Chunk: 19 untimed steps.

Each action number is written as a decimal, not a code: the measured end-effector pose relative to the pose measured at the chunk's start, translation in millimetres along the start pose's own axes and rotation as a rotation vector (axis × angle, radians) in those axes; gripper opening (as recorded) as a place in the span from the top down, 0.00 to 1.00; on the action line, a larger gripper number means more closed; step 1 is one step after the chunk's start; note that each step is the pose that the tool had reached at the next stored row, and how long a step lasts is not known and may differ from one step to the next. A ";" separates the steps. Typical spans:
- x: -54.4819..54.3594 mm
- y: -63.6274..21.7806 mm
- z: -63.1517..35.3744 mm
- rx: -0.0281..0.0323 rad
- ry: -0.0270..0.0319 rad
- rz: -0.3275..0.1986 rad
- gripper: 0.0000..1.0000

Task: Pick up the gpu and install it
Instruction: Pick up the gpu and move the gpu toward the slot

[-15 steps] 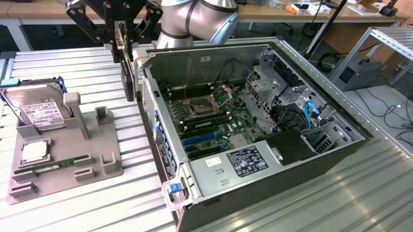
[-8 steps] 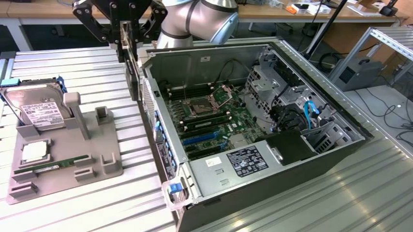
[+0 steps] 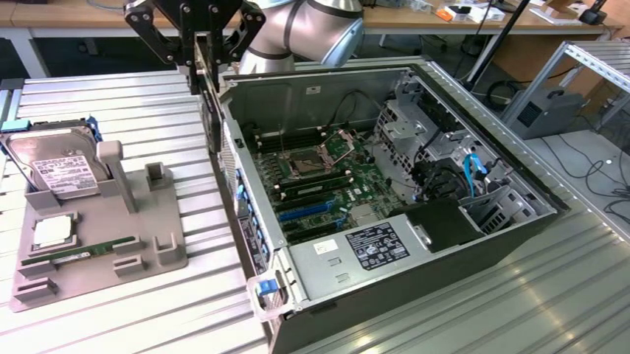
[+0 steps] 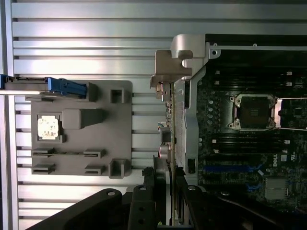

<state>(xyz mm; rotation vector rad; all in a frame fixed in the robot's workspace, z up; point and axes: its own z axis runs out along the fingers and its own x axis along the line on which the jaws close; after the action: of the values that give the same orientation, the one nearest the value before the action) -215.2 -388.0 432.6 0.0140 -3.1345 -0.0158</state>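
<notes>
The gpu (image 3: 208,110) hangs upright and edge-on from my gripper (image 3: 202,68), which is shut on its upper edge. It is a thin dark card, hovering just outside the open computer case's (image 3: 462,243) wall on the exterior view's left, near the case's far corner. In the wrist view the gpu (image 4: 167,129) runs as a narrow strip along that wall, its silver bracket (image 4: 175,60) at the far end, and the black fingers (image 4: 143,199) clamp it on both sides. The motherboard (image 4: 249,143) with blue slots (image 3: 307,210) lies inside the case.
On the exterior view's left stands a grey holder (image 3: 147,236) with a silver hard drive (image 3: 59,173), a CPU (image 3: 52,231) and a green RAM stick (image 3: 79,254). The ribbed metal table (image 3: 118,96) surrounds it. Cables and drive cages (image 3: 443,162) crowd the case's right side.
</notes>
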 end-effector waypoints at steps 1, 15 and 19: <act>-1.1 0.0 0.0 0.0000 0.0000 0.000 0.73; -17.9 -0.2 -0.1 0.0000 0.0000 0.000 0.73; -22.2 -0.2 -0.1 0.0000 0.0001 0.000 0.73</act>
<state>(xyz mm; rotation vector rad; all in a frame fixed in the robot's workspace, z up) -193.0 -388.0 432.6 0.0139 -3.1345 -0.0157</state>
